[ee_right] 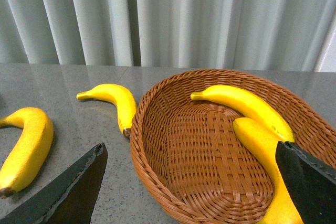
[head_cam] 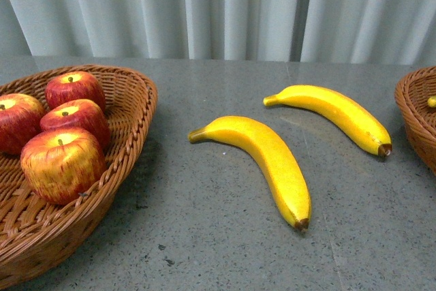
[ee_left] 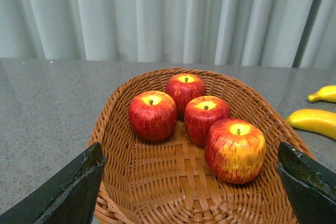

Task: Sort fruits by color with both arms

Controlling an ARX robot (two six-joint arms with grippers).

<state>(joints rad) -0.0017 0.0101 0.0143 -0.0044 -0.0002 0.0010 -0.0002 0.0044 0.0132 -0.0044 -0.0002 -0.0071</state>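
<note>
Several red apples (head_cam: 63,161) lie in the left wicker basket (head_cam: 129,100); they also show in the left wrist view (ee_left: 235,150). Two bananas lie on the grey table, one near the middle (head_cam: 269,161) and one further right (head_cam: 340,114). Two more bananas (ee_right: 247,106) lie in the right basket (ee_right: 152,145). My left gripper (ee_left: 191,192) is open and empty over the apple basket (ee_left: 113,129). My right gripper (ee_right: 191,192) is open and empty over the banana basket. Neither arm shows in the front view.
The grey table (head_cam: 225,243) runs back to a pale curtain (head_cam: 218,5). The right basket's rim (head_cam: 412,110) shows at the front view's right edge. The two loose bananas also show in the right wrist view (ee_right: 29,145) (ee_right: 118,100).
</note>
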